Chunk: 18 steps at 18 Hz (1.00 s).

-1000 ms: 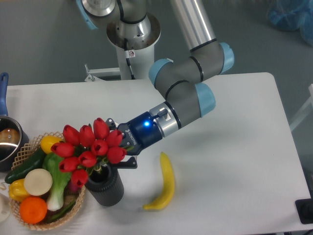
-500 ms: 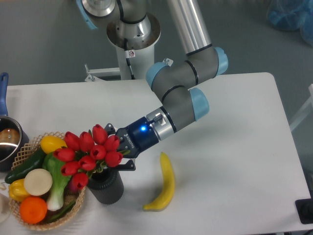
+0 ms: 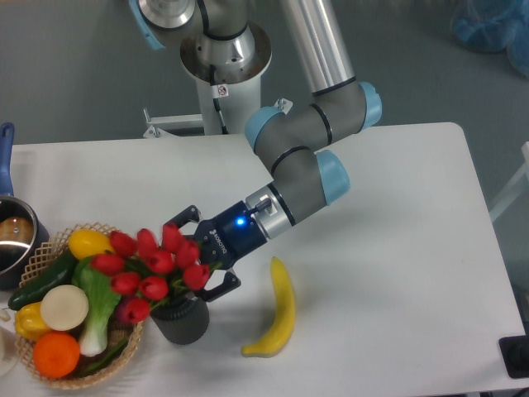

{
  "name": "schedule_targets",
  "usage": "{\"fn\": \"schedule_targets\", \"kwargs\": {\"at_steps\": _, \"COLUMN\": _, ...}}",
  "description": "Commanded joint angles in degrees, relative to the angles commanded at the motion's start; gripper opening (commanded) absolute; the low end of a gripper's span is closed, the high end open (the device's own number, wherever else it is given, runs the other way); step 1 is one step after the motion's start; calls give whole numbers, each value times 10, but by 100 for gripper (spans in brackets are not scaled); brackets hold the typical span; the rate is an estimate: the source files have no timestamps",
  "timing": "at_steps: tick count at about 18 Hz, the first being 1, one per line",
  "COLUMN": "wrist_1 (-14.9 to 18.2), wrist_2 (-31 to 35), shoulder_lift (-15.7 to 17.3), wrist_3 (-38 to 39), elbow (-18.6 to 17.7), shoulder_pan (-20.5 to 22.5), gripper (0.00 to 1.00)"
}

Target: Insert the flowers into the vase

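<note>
The flowers [image 3: 151, 266], a bunch of red tulip buds, stand with their stems down inside the vase [image 3: 183, 321], a short dark ribbed cylinder at the front left of the table. The buds lean left over the basket. My gripper [image 3: 193, 257] is just right of the buds, level with them. Its two fingers [image 3: 180, 219] are spread wide apart, one behind the bunch and one in front, and hold nothing. The stems are hidden by the buds and the vase.
A wicker basket [image 3: 114, 365] of vegetables and fruit touches the vase's left side. A banana [image 3: 278, 311] lies right of the vase. A steel pot [image 3: 15, 238] with a blue handle sits at the left edge.
The flowers have sunk lower into the vase. My gripper, shut on the stems before, has opened wide and let them go.
</note>
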State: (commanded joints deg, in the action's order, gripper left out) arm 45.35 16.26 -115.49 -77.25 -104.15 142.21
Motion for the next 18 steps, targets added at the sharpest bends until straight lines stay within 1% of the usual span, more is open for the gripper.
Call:
{"fn": "schedule_targets", "kwargs": {"at_steps": 3, "wrist_1": -1, "wrist_2": 11, "shoulder_lift": 6, "wrist_3": 1, "elbow": 0, "shoulder_pan": 3, "gripper": 100}}
{"fn": "schedule_targets", "kwargs": {"at_steps": 6, "wrist_1": 1, "wrist_2": 13, "shoulder_lift": 30, "wrist_3": 0, "elbow": -3, "shoulder_pan": 22, "gripper": 100}}
{"fn": "schedule_targets", "kwargs": {"at_steps": 8, "wrist_1": 0, "wrist_2": 18, "shoulder_lift": 52, "wrist_3": -5, "elbow": -13, "shoulder_pan": 33, "gripper": 100}}
{"fn": "schedule_targets", "kwargs": {"at_steps": 9, "wrist_1": 0, "wrist_2": 32, "shoulder_lift": 74, "wrist_3": -7, "elbow": -24, "shoulder_pan": 41, "gripper": 100}}
{"fn": "schedule_targets", "kwargs": {"at_steps": 10, "wrist_1": 0, "wrist_2": 52, "shoulder_lift": 89, "wrist_3": -7, "elbow": -30, "shoulder_pan": 47, "gripper": 100}}
{"fn": "schedule_targets", "kwargs": {"at_steps": 11, "wrist_1": 0, "wrist_2": 83, "shoulder_lift": 108, "wrist_3": -10, "elbow": -37, "shoulder_pan": 51, "gripper": 100}}
{"fn": "schedule_targets", "kwargs": {"at_steps": 12, "wrist_1": 1, "wrist_2": 125, "shoulder_lift": 134, "wrist_3": -11, "elbow": -48, "shoulder_pan": 57, "gripper": 100}}
{"fn": "schedule_targets", "kwargs": {"at_steps": 14, "wrist_1": 2, "wrist_2": 218, "shoulder_lift": 197, "wrist_3": -12, "elbow": -72, "shoulder_pan": 72, "gripper": 100}}
{"fn": "schedule_targets", "kwargs": {"at_steps": 15, "wrist_1": 2, "wrist_2": 252, "shoulder_lift": 227, "wrist_3": -13, "elbow": -83, "shoulder_pan": 81, "gripper": 100}}
{"fn": "schedule_targets", "kwargs": {"at_steps": 16, "wrist_1": 2, "wrist_2": 273, "shoulder_lift": 252, "wrist_3": -17, "elbow": -94, "shoulder_pan": 91, "gripper": 100}}
{"fn": "schedule_targets", "kwargs": {"at_steps": 18, "wrist_1": 4, "wrist_2": 302, "shoulder_lift": 281, "wrist_3": -25, "elbow": -101, "shoulder_pan": 111, "gripper": 100}}
